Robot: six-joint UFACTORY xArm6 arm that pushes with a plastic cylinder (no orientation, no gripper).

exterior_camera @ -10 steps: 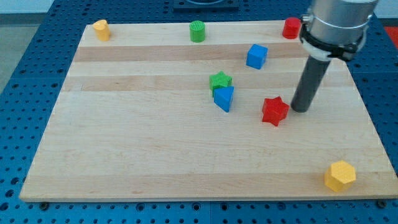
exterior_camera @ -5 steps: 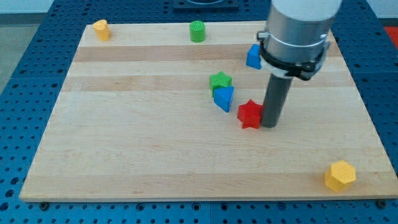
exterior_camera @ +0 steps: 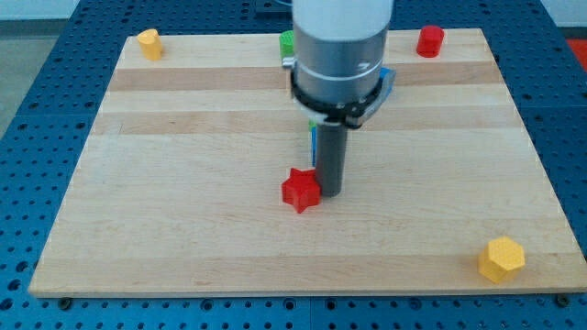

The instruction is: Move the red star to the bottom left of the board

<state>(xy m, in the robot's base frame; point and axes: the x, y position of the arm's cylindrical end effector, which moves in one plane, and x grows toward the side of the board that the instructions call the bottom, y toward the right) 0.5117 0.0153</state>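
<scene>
Surface [exterior_camera: 183,229]: pale wood board, on blue pegboard [exterior_camera: 27,137].
Yellow block [exterior_camera: 149,43]: top-left corner of surface, shape hard to make out, well apart from everything else.
Red star [exterior_camera: 301,190]: near mid-board, slightly toward view's bottom; touched my tip on its right side. Far from bottom-left corner, w/ bare wood between.
Green block [exterior_camera: 287,41]: at top edge, only a sliver seen left of arm body; shape not made out.
My tip [exterior_camera: 329,192]: down on surface, pressed vs. right side of red star. Rod upright, dark, under wide grey arm housing.
Gripper: none on this arm, just the rod, so no open/closed state to report.
Blue block, lower [exterior_camera: 313,147]: thin strip showing just left of rod, above red star; mostly hidden, shape unclear.
Green bit [exterior_camera: 313,124]: tiny patch right above that blue strip, under housing; couldn't tell shape.
Blue block, upper [exterior_camera: 389,84]: only an edge visible right of housing, upper mid-board; shape unclear.
Red block [exterior_camera: 430,41]: top edge, right of arm, roughly cylindrical; well apart from red star.
Yellow hexagonal block [exterior_camera: 502,258]: bottom-right corner of surface, alone, well apart from tip and star.
</scene>
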